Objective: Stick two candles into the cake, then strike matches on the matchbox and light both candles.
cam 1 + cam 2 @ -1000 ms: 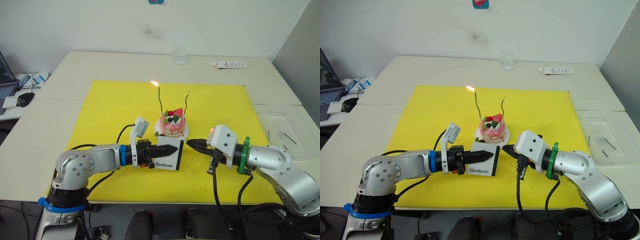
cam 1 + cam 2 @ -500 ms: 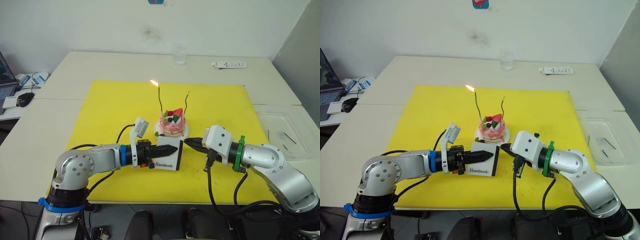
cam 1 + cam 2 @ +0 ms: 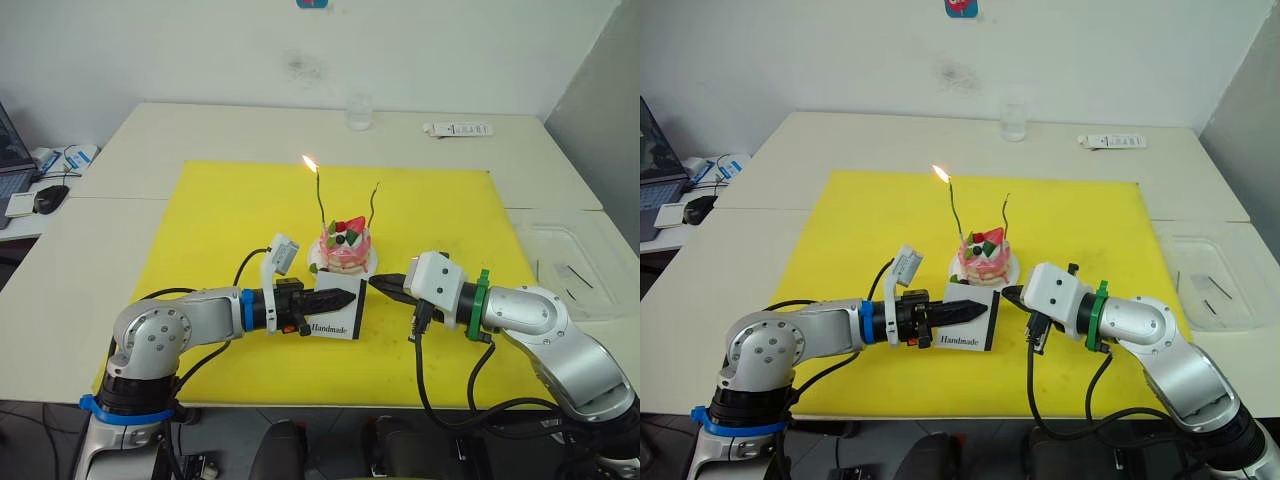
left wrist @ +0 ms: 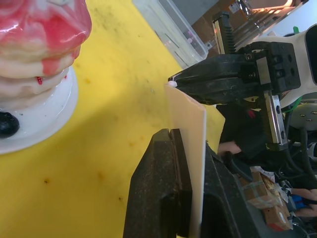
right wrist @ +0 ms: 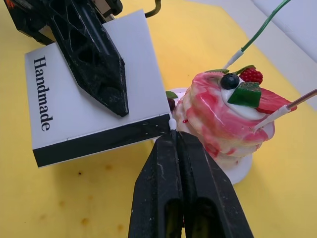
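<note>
A: Item one, matchbox (image 3: 335,315). Location?
B: Held above the yellow mat (image 3: 220,220), just in front of the cake (image 3: 344,247). The left gripper (image 3: 345,297) pinches it, one black finger on each broad face, the black striking strip facing the right arm.

A: Item two, match (image 5: 172,122).
B: Only its pale head shows, poking out from the tip of the right gripper (image 5: 173,136), whose fingers are pressed together on it. The head sits right at the striking strip, at the box's corner nearest the cake.

A: Item three, candles.
B: Two, both stuck upright in the cake. The left candle (image 3: 319,195) carries a flame at its top; the right candle (image 3: 373,204) is unlit.

A: Cake support?
B: A small white plate (image 4: 44,116), on the mat, close behind the matchbox.

A: Other stock?
B: A clear glass (image 3: 359,111) near the table's far edge.
</note>
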Controlling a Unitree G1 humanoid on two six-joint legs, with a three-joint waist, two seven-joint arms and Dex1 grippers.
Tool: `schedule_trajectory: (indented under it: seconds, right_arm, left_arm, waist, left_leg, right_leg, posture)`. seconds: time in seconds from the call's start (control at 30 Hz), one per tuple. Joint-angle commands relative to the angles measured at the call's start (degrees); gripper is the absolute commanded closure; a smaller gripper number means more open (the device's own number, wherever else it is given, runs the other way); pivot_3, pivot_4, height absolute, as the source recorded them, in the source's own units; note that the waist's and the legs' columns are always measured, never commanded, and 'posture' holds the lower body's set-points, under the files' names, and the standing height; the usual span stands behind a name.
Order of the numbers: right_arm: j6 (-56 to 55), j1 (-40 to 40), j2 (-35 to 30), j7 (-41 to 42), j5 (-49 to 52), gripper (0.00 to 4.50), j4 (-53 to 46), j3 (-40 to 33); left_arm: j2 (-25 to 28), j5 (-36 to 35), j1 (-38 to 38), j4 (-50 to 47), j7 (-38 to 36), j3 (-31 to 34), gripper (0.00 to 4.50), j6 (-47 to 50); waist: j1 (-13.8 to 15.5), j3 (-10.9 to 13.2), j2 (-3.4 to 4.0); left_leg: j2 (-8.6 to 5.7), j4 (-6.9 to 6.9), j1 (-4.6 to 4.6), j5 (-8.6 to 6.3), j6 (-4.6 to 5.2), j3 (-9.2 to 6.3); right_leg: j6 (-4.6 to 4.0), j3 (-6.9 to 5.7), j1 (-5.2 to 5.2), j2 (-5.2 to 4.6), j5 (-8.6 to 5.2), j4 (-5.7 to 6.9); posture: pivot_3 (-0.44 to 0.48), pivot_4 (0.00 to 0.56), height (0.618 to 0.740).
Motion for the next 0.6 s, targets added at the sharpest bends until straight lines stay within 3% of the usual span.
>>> schedule_trajectory:
  seconds: [0.03,0.23,0.37,0.6]
  right_arm:
    - [-1.2,0.0,-0.3,0.7,-1.1,4.49,-0.5,0.4]
    - [-3.4,0.5,-2.8,4.5,-1.6,4.49,0.2,0.6]
    - [-2.7,-2.1,-3.2,8.3,3.6,4.49,-1.5,-2.8]
    - [0.3,-4.1,-2.9,7.6,7.8,4.49,-1.3,-7.7]
  left_arm:
    - [-0.6,-0.8,-1.4,-1.1,-0.9,0.7,4.50,-1.1]
    - [0.4,0.2,-2.1,-0.8,-1.4,1.6,4.50,-2.1]
    - [1.6,2.4,-2.7,0.2,-2.8,1.3,4.50,-3.3]
    - [3.1,4.4,0.3,-1.7,-4.8,0.3,4.50,-3.3]
  waist:
    - [0.0,0.0,0.00]
    - [0.0,0.0,0.00]
    - [-0.1,0.0,0.00]
    - [-0.1,0.0,0.00]
  left_leg:
    - [0.00,0.00,0.00,0.00,0.00,0.00]
    - [-0.01,0.00,0.00,0.00,0.00,0.01]
    - [-0.01,0.01,0.02,0.00,0.00,0.00]
    - [0.02,0.00,0.00,0.00,0.00,-0.01]
  right_leg:
    - [0.00,0.00,0.00,0.00,0.00,0.00]
    - [0.00,0.01,0.00,0.00,0.00,0.00]
    - [0.00,0.00,0.00,0.03,0.00,0.02]
    - [0.00,0.01,0.00,0.05,0.00,0.00]
  posture:
    - [0.000,0.150,0.740]
    - [0.000,0.150,0.740]
    - [0.000,0.150,0.740]
    - [0.000,0.150,0.740]
